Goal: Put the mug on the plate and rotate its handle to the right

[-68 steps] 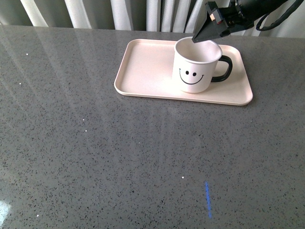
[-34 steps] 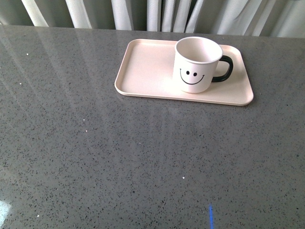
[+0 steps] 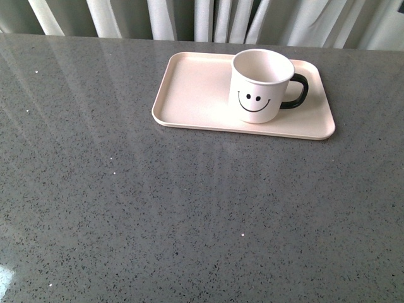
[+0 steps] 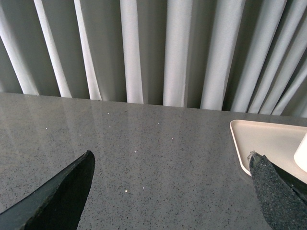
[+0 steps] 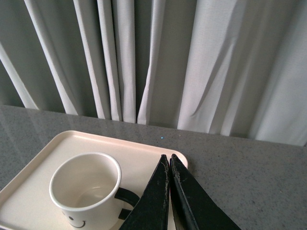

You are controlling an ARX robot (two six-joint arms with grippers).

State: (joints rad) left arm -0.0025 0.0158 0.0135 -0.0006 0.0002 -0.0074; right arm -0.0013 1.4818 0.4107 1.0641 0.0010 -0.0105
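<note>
The cream-white mug (image 3: 260, 85) with a black smiley face stands upright on the right half of the pale pink plate (image 3: 196, 95). Its black handle (image 3: 298, 91) points right. Only the tip of one gripper shows in the front view. In the right wrist view my right gripper (image 5: 168, 158) is shut and empty, raised above the plate (image 5: 43, 155) beside the mug (image 5: 86, 189), and apart from its handle (image 5: 125, 196). In the left wrist view my left gripper (image 4: 172, 165) is open and empty over bare table, with the plate's corner (image 4: 254, 136) near one finger (image 4: 276, 191).
The grey speckled table (image 3: 158, 208) spreads wide in front of and left of the plate. White curtains (image 3: 208, 19) hang along the table's far edge.
My right gripper, which hovered over the mug's rim earlier, has withdrawn almost out of the front view. The mug and plate have not moved.
</note>
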